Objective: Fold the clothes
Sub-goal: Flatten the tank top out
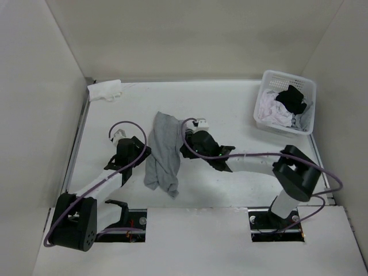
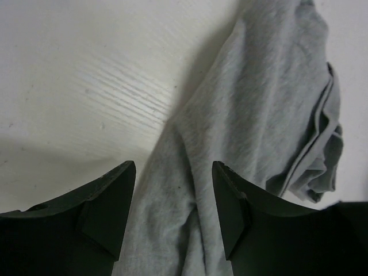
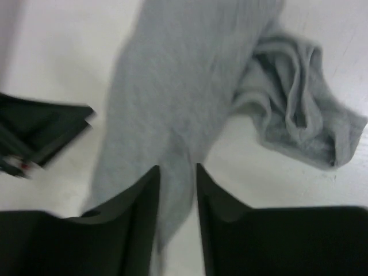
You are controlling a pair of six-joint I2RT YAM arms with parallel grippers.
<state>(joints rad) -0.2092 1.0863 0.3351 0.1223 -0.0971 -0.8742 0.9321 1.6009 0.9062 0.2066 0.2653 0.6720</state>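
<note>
A medium-grey garment [image 1: 163, 152] lies in a long rumpled strip on the white table [image 1: 230, 115] between my two arms. My left gripper [image 1: 144, 150] is at its left edge, open, with the grey fabric [image 2: 259, 115] lying under and between the fingers [image 2: 173, 172]. My right gripper [image 1: 184, 150] is at the strip's right edge. Its jaws [image 3: 177, 172] stand apart, open, with nothing in the gap and the grey cloth [image 3: 172, 86] lying below. A bunched, hemmed end of the garment [image 3: 305, 121] rests to the right. More clothes, white [image 1: 270, 109] and black [image 1: 292, 99], are in the basket.
A white lattice basket [image 1: 265, 86] stands at the back right corner. A crumpled white cloth [image 1: 105, 90] lies at the back left corner. Walls close in the table on the left, back and right. My left arm [image 3: 40, 132] shows at the left of the right wrist view.
</note>
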